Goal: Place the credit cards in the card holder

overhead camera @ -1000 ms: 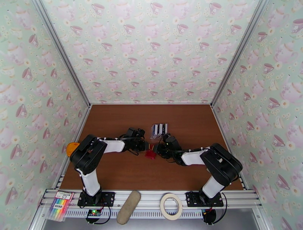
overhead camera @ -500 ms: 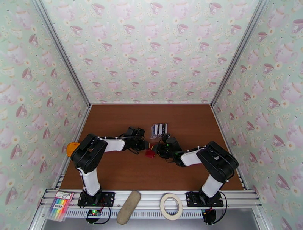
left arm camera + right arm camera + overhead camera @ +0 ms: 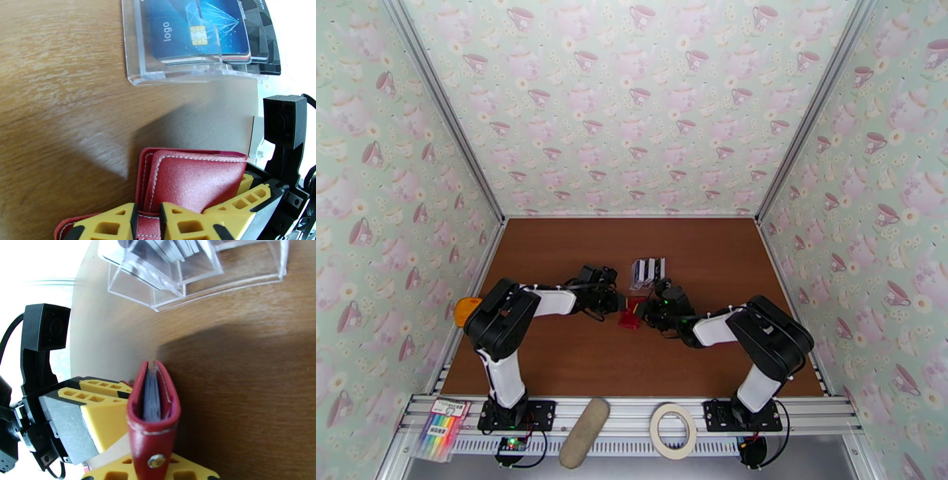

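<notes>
Both arms meet mid-table (image 3: 553, 260). The card holder (image 3: 630, 314) is a red wallet between the two tools, just in front of the clear stand (image 3: 648, 271).

Left gripper (image 3: 148, 218): yellow fingers (image 3: 106, 225) pressed close, pinching one red leaf of the card holder between them. The rest of the wallet stands above the fingers, white stitching showing, leaves slightly parted at the left edge.

Right gripper (image 3: 156, 472): yellow fingers (image 3: 114, 473) sit on either side of the wallet's snap end, and the red edge with the metal snap fills the gap. It looks clamped on the card holder, though the pads sit at the frame's bottom edge. In the right wrist view the wallet is edge-on and upright, open a crack at the top, with grey-blue sheets inside. Cannot tell if these are cards or lining. The other arm's finger, with its grey pad, lies against the wallet's left face.

Credit cards (image 3: 197, 31): stacked and fanned in the clear stand, with a dark blue one showing a chip and "logo" in front and black ones behind. The stand is on the table, apart from the wallet.

On the near rail are a marker pack (image 3: 442, 428) at left and a tape roll (image 3: 671, 430) right of centre.
</notes>
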`<state>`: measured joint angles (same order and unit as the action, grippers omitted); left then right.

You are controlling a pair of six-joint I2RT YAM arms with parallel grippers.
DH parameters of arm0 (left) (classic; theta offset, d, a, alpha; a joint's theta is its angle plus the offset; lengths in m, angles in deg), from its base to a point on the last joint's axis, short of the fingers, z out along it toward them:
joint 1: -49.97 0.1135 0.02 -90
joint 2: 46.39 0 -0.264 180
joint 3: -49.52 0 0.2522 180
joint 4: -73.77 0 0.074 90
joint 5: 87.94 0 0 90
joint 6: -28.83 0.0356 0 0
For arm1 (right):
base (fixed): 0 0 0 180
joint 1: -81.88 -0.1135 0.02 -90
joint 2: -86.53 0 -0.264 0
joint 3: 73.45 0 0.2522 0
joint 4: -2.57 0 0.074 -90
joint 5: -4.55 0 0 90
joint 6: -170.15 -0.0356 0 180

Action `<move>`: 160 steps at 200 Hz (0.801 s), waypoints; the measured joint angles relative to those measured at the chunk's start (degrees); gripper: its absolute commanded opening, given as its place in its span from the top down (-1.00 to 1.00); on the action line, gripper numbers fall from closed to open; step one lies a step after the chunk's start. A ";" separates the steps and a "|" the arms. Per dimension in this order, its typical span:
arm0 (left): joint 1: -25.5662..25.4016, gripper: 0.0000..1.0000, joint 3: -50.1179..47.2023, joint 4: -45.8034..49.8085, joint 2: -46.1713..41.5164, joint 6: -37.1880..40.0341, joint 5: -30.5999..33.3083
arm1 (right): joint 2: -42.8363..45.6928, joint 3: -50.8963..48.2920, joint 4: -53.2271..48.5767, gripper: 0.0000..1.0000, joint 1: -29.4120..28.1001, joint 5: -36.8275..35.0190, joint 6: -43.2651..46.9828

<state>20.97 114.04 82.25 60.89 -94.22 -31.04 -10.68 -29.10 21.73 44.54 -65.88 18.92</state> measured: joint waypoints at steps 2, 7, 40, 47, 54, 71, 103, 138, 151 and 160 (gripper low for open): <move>0.00 0.53 -0.02 -0.13 0.00 0.00 0.00 | 0.17 0.04 -0.35 0.76 -0.04 -0.02 0.00; 0.00 0.53 -0.15 -0.39 -0.02 0.00 -0.02 | 0.63 0.24 -1.20 0.76 -0.09 -0.17 0.24; 0.17 0.53 -2.03 -1.44 -1.66 0.02 1.05 | 4.76 1.66 -8.46 0.78 -0.59 -1.29 2.60; 0.26 0.52 -2.64 -1.42 -2.34 0.04 1.64 | 5.88 2.08 -10.10 0.79 -0.70 -1.46 3.21; 0.35 0.53 -3.34 -1.42 -3.13 0.07 2.25 | 7.02 2.67 -11.91 0.79 -0.96 -1.88 3.91; 0.48 0.52 -5.05 -1.40 -5.31 0.07 3.69 | 9.97 4.42 -16.65 0.80 -1.60 -3.37 5.90; 0.46 0.50 -7.74 -1.81 -10.27 0.28 6.47 | 15.85 8.66 -28.11 0.81 -3.72 -8.52 10.47; 0.46 0.46 -10.21 -3.54 -15.41 0.52 8.76 | 20.87 12.24 -39.89 0.83 -5.51 -14.08 14.64; 0.48 0.46 -10.51 -4.04 -16.50 0.72 9.44 | 22.18 13.64 -44.28 0.87 -5.97 -16.26 15.96; 0.48 0.46 -10.56 -4.37 -16.85 0.74 9.79 | 23.06 14.67 -47.32 0.89 -6.23 -17.86 16.87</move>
<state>21.45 103.48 77.88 44.04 -93.48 -21.25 12.38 -14.43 -25.59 38.31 -83.73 35.79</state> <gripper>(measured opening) 0.270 0.136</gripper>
